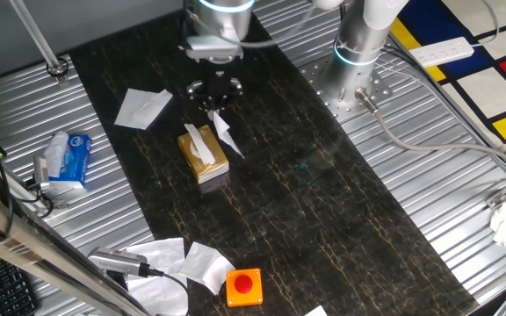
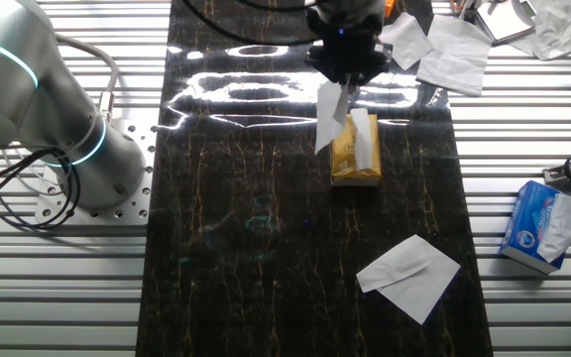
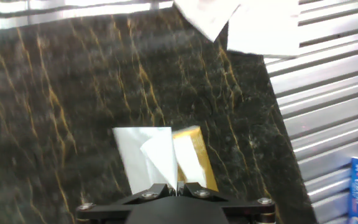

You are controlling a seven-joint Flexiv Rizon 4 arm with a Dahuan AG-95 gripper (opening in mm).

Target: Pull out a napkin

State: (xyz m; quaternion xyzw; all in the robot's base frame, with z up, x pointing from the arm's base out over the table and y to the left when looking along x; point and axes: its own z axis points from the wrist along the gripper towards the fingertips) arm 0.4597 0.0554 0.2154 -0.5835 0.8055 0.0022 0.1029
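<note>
My gripper (image 1: 215, 102) is shut on a white napkin (image 1: 224, 132) and holds it above the far end of the tan-gold tissue box (image 1: 203, 156). The sheet hangs limp from the fingers, clear of the box. A second white tuft (image 1: 198, 143) sticks out of the box's slot. In the other fixed view the gripper (image 2: 346, 87) holds the napkin (image 2: 331, 119) beside the box (image 2: 354, 152). In the hand view the napkin (image 3: 146, 155) hangs from the closed gripper (image 3: 177, 186), with the box (image 3: 197, 155) below it.
Loose white sheets lie at the far left (image 1: 141, 107) and near front (image 1: 191, 263). A blue-and-white tissue packet (image 1: 67, 160) sits on the left metal ribs. An orange box with a red button (image 1: 243, 286) stands at the front. The arm's base (image 1: 358, 53) is at the right.
</note>
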